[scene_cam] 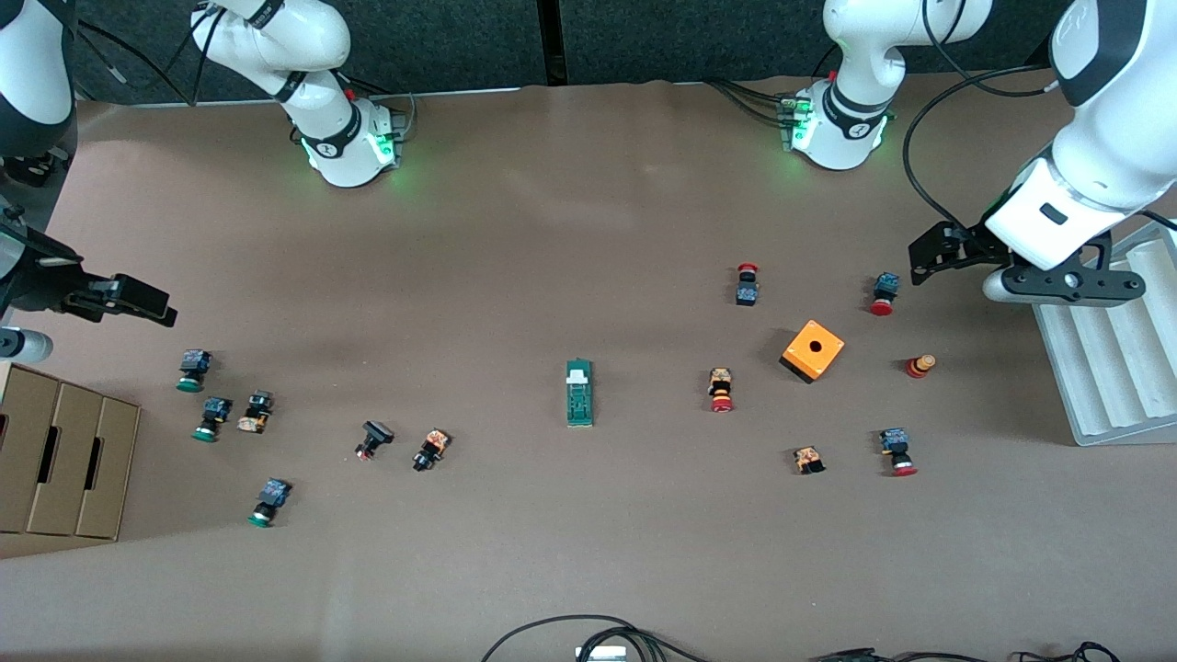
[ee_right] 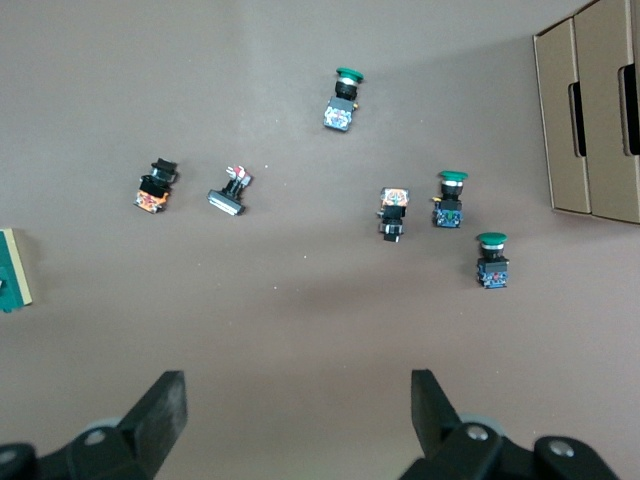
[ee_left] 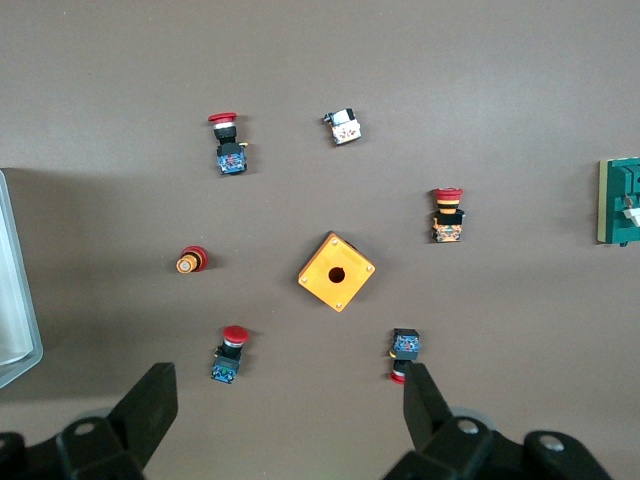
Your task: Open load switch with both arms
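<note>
- Load switch (scene_cam: 579,393): narrow dark-green block with a white end piece, lying flat near the middle of the counter (scene_cam: 552,230), white end toward the robots' bases; nothing touches it; one edge of it shows at the border of each wrist view
- Left gripper (scene_cam: 929,253): up in the air over the left arm's end of the counter, close to the white ribbed tray (scene_cam: 1117,386); jaws spread wide, holding nothing; in the left wrist view the two black fingers (ee_left: 150,400) stand well apart
- Right gripper (scene_cam: 138,302): up in the air over the right arm's end of the counter, above the green-capped buttons; jaws spread wide, holding nothing
- Orange cube (scene_cam: 813,350): one round hole in its top face, toward the left arm's end of the counter, well apart from the load switch
- Red-capped push buttons: scattered around the orange cube, one (scene_cam: 722,390) between the cube and the load switch, one (scene_cam: 747,283) farther from the front camera
- Green-capped push buttons: grouped toward the right arm's end, one (scene_cam: 191,370) near the cardboard boxes (scene_cam: 64,460), another (scene_cam: 268,501) nearest the front camera
- Black push-button parts: two (scene_cam: 373,439) lying between the green-capped group and the load switch
</note>
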Motion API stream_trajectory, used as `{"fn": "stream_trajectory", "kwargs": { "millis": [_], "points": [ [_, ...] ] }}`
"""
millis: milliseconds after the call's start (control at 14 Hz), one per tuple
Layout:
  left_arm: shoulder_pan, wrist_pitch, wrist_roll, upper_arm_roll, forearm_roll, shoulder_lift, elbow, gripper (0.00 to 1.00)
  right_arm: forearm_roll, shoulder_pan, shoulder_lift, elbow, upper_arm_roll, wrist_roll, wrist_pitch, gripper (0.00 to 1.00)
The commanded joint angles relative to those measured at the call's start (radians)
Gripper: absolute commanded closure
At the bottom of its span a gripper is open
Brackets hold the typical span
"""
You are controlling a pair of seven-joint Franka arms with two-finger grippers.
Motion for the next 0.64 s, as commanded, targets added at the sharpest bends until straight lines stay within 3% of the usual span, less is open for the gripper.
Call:
{"fn": "stream_trajectory", "kwargs": {
  "millis": [0,570],
  "points": [
    [0.004,-0.017,0.005,-0.001,-0.001,0.013,0.029,0.00,-0.006,0.006,-0.017,-0.022,-0.002,0.012,-0.006,0.00],
    [0.006,-0.019,0.010,0.001,-0.001,0.013,0.027,0.00,-0.006,0.006,-0.007,-0.022,0.000,-0.027,-0.009,0.00]
  ]
}}
